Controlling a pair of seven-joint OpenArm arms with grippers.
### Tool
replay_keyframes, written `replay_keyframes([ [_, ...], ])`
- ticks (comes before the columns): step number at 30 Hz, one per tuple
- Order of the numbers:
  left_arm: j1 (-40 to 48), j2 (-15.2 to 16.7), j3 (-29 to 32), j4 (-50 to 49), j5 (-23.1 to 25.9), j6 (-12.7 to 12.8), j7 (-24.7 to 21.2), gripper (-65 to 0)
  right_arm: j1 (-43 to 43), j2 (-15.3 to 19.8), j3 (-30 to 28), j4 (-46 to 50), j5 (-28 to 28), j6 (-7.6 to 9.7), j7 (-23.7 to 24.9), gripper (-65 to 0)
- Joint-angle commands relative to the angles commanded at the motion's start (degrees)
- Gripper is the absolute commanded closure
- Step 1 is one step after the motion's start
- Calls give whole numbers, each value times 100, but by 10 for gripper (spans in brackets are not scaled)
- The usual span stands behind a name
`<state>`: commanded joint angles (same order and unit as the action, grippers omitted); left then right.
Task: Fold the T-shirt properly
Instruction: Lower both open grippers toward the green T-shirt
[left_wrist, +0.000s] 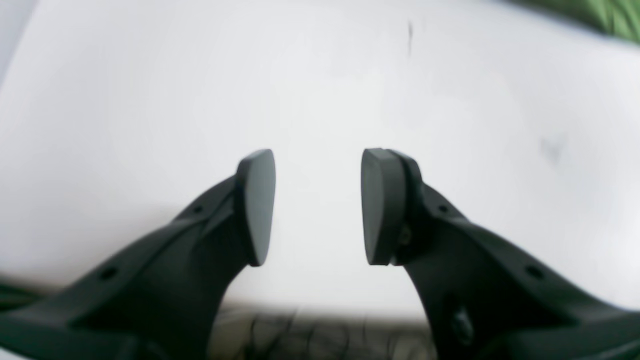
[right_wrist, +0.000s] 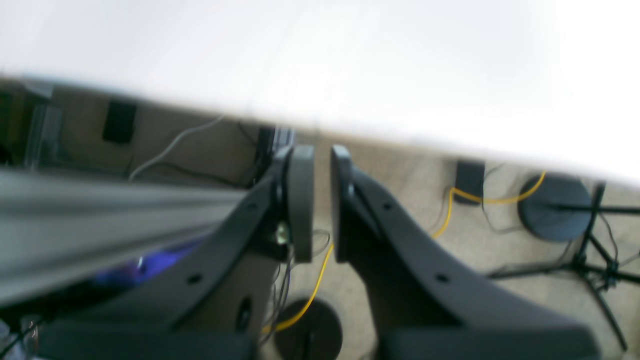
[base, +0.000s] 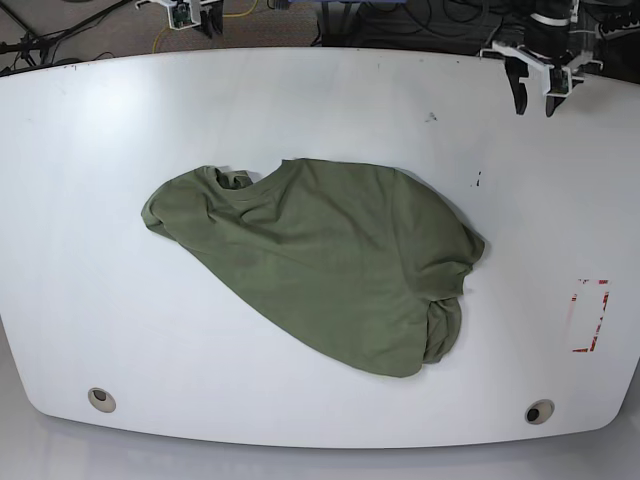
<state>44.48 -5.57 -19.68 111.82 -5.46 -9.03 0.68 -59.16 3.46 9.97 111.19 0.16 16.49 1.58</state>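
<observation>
In the left wrist view the left gripper (left_wrist: 318, 207) hangs over the bare white table (left_wrist: 150, 100), its two dark pads set well apart with nothing between them; a blurred scrap of the green T-shirt (left_wrist: 612, 17) shows in the far upper right corner, well away from the fingers, and a few faint dark marks dot the tabletop. In the right wrist view the right gripper (right_wrist: 321, 202) sits past the table edge (right_wrist: 350, 75), over the floor, its pads close together with only a narrow slit of daylight between them and nothing held; below it lie a yellow cable (right_wrist: 305, 295), dark round stand bases (right_wrist: 555, 207) and a tripod's legs, all soft with blur. In the base view the T-shirt (base: 320, 260) lies crumpled in the middle of the table (base: 80, 250), spread as a slanting oval with the ribbed neck toward the left end and a bunched fold at the lower right; no label or print can be read on it. The left gripper (base: 533, 95) hovers at the far right corner, well apart from the cloth, and the right gripper (base: 196, 14) is only partly seen at the far edge on the left. A red-outlined rectangle (base: 588, 315) is marked near the table's right edge; no writing in it is legible.
</observation>
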Motion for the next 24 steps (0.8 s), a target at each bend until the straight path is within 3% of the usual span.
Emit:
replay_keyframes([
  [24,-599,21,18,92,18,-28,-83,-250,560,-5,80,66,58,-20,-75,-59],
])
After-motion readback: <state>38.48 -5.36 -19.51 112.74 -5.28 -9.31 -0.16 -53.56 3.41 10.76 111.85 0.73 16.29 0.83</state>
